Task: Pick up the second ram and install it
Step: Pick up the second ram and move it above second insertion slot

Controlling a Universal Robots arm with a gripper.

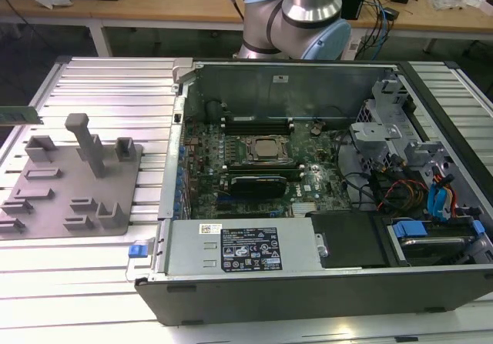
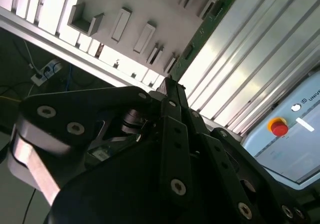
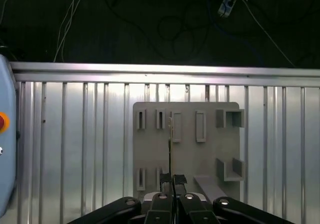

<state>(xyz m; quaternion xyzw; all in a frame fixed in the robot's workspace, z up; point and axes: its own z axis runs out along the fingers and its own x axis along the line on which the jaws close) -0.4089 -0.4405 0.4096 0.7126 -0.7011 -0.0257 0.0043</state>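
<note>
The end effector [image 3: 173, 178] is closed on the second ram [image 3: 171, 144]. In the first wrist view the thin stick shows edge-on, pinched between the two dark fingertips and reaching out over the grey fixture plate [image 3: 185, 154]. In the second wrist view the end effector [image 2: 170, 83] grips one end of the ram [image 2: 207, 28], whose green board with dark chips runs away from the fingertips across the plate [image 2: 150, 3] and the ribbed metal worktop [image 2: 260, 58]. A red button [image 2: 278, 128] sits on a pale panel near the worktop.

In the exterior view, the ram [image 1: 19, 115] lies at the view's far left edge, beyond the fixture plate [image 1: 54, 198] and well apart from the open computer case [image 1: 308, 290]. The case stands on the worktop [image 1: 100, 90] with its processor socket [image 1: 266, 150] exposed.
</note>
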